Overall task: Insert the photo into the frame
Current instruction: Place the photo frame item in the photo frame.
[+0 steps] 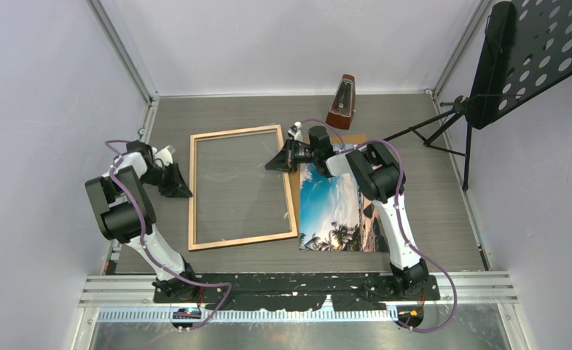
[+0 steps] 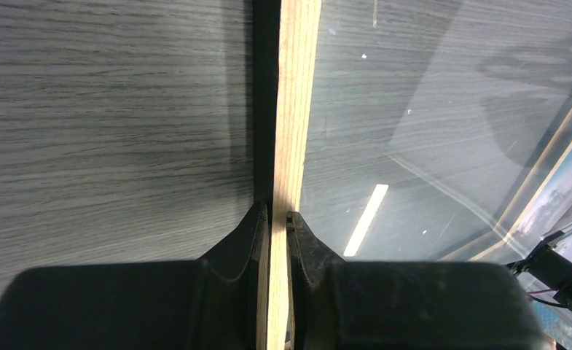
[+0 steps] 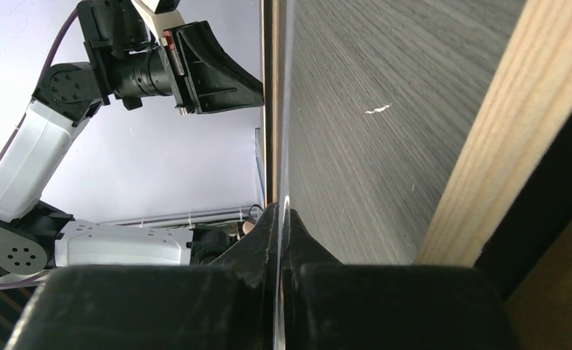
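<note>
Top view. A large rectangular picture frame [image 1: 243,241], with a thin light wood-coloured border and a clear pane, lies flat on the grey wood-grain table [image 1: 428,182] with its pale rear face up, just left of centre. At 3 o'clock from the frame, just beside its right border, lies the glossy rectangular beach photo [image 1: 334,204], picture side up and partly covered by the right arm. A plain brown backing sheet [image 1: 354,138] shows at the photo's 12 o'clock end. A brown pyramid-shaped metronome [image 1: 342,102] stands at 1 o'clock from the frame. A black perforated music stand [image 1: 534,51] occupies the far 2 o'clock corner.

Left gripper [image 1: 175,182], at the frame's 9 o'clock side. In the left wrist view its narrowly parted jaws clamp the wooden border between the fingertips.

Right gripper [image 1: 277,162], at the 2 o'clock part of the frame's right border. In the right wrist view the fingers [image 3: 304,244] are pressed together, and a thin edge of the clear pane runs between their tips.
</note>
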Controlling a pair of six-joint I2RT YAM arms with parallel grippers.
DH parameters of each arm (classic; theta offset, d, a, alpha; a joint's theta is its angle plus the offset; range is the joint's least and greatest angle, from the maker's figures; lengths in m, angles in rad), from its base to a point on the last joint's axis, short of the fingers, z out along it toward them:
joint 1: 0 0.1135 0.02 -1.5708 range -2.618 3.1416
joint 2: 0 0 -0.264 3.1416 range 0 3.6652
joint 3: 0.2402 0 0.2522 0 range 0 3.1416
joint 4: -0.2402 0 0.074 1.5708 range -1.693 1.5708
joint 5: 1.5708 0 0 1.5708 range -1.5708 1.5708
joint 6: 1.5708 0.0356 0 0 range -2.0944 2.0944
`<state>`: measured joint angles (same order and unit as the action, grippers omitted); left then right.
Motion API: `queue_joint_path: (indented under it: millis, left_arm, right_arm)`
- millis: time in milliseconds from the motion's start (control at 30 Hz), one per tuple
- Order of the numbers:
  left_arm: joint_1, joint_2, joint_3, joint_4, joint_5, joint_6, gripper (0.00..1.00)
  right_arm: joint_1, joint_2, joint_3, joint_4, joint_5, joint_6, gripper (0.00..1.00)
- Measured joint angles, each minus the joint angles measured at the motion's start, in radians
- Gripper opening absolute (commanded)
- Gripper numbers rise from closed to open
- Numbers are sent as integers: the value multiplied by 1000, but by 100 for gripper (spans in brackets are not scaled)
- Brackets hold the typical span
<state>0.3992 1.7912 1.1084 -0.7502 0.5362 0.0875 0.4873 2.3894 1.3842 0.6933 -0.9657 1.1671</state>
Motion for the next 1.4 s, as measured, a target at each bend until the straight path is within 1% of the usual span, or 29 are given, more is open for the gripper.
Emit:
queue_joint_path:
  millis: [300, 733, 1000, 1167, 1400]
  left_arm:
    - [0, 1, 0, -1, 0, 0, 11]
    - [0, 2, 0, -4, 1, 2, 11]
    - [0, 2, 0, -4, 1, 5, 12]
    - [0, 2, 2, -5, 1, 7, 14]
    - [0, 4, 2, -6, 2, 8, 15]
  right_arm:
    - [0, 0, -1, -3, 0, -14, 6]
    - [1, 0, 16, -53, -5, -56, 6]
    - [2, 0, 39, -122, -3, -103, 6]
    - [3, 0, 48, -163, 3, -134, 6]
    - [4, 0, 50, -203, 22, -171, 6]
